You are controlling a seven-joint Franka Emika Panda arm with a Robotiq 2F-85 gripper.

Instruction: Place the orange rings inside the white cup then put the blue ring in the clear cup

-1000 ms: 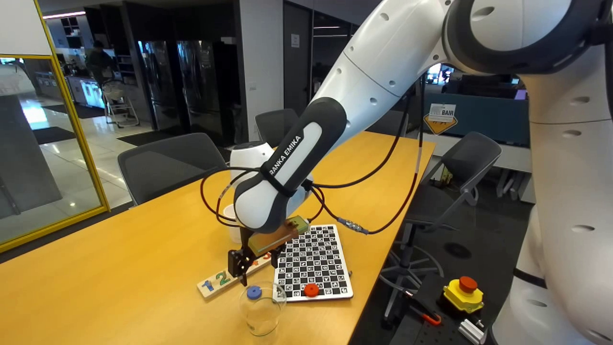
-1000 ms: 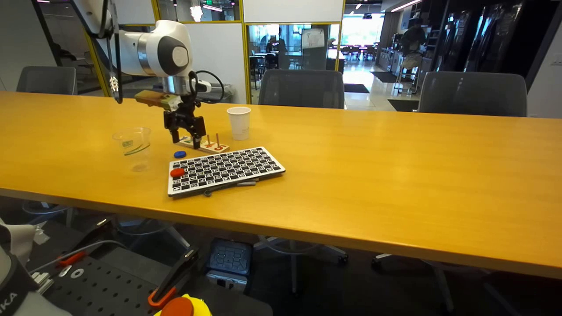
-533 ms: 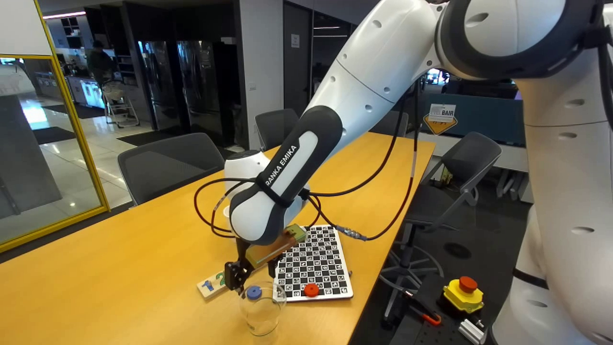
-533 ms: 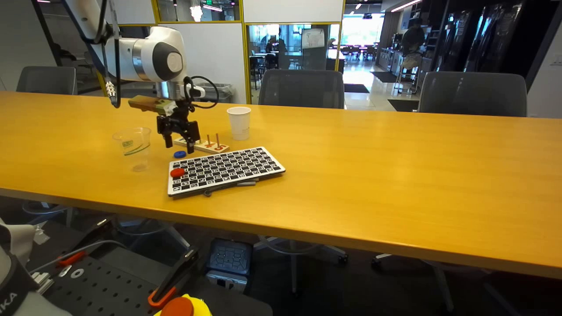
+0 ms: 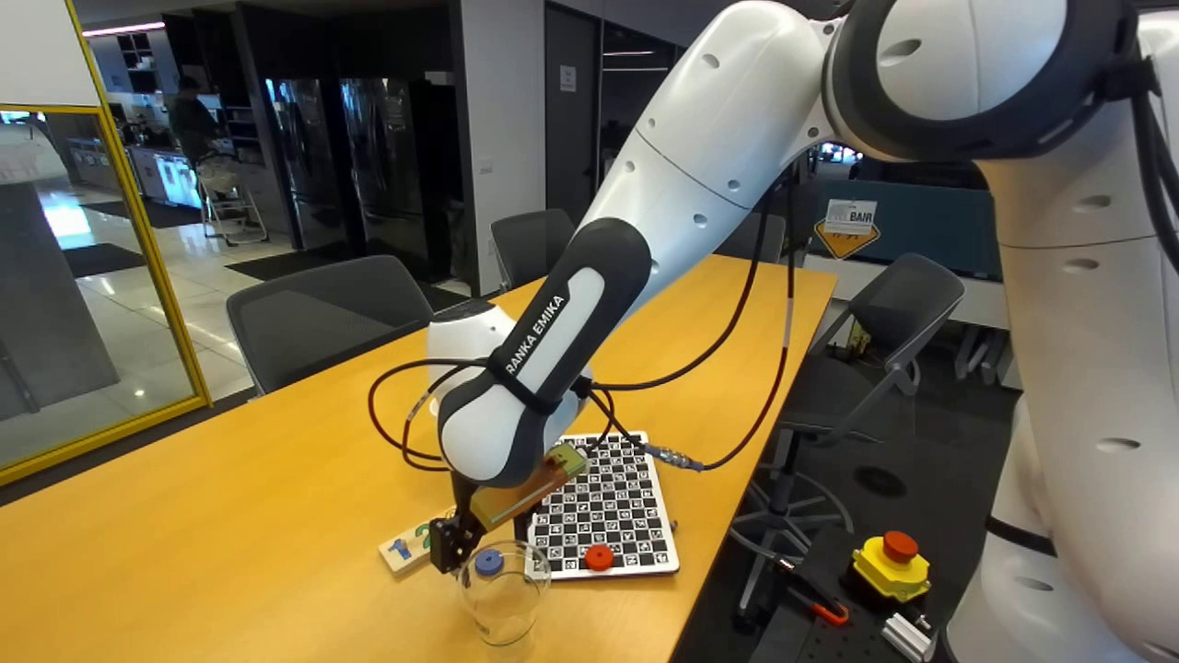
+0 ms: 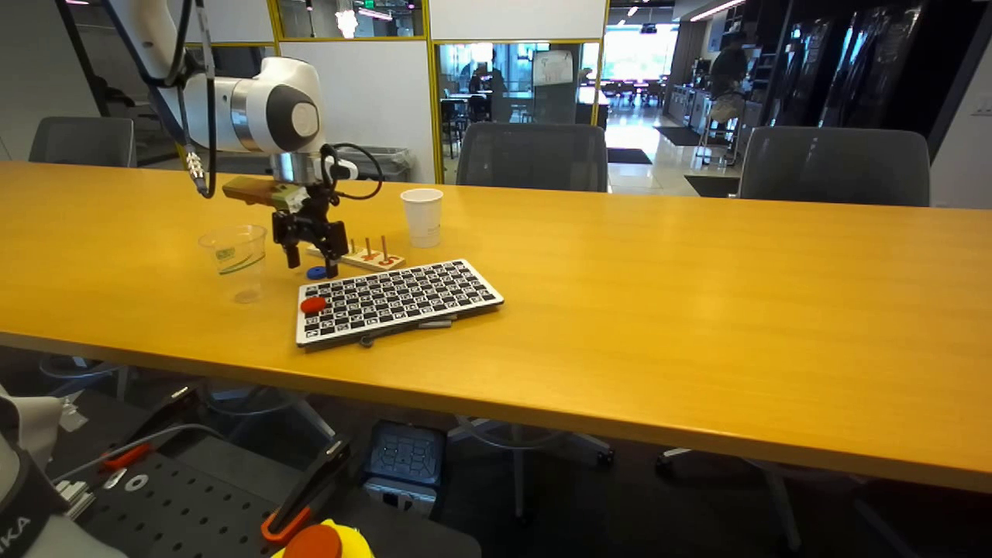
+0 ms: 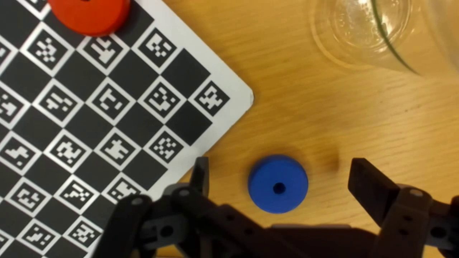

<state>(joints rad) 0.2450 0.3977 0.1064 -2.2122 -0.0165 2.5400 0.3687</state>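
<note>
- The pincer (image 6: pixel 312 263) stands wide and holds nothing; the blue ring (image 7: pixel 277 173) lies flat on the bench (image 6: pixel 697 310) beneath it, between the jaws and touching neither.
- That ring looks light, stiff and unlikely to break; its smooth rim may slip, so the best hold is low, on opposite sides, across the middle.
- One jaw hangs right by the edge of the checkered marker board (image 5: pixel 603 506), whose thickness could get in its way.
- A red-orange ring (image 7: pixel 89 18) rests on that board, near the pincer, and should handle much like the blue one.
- Near the pincer stands the clear plastic cup (image 5: pixel 504 594), upright; thin-walled, it would likely tip at a nudge.
- Farther from the pincer is the white disposable cup (image 6: pixel 423 221); its inside is hidden, so what it holds cannot be told.
- Partly hidden behind the pincer in both exterior views lies a wooden number-peg strip (image 6: pixel 376 260).
- The bench top looks smooth and wood-toned; grey chairs (image 6: pixel 531 155) line it, with dark refrigerators (image 5: pixel 382 166) beyond.
</note>
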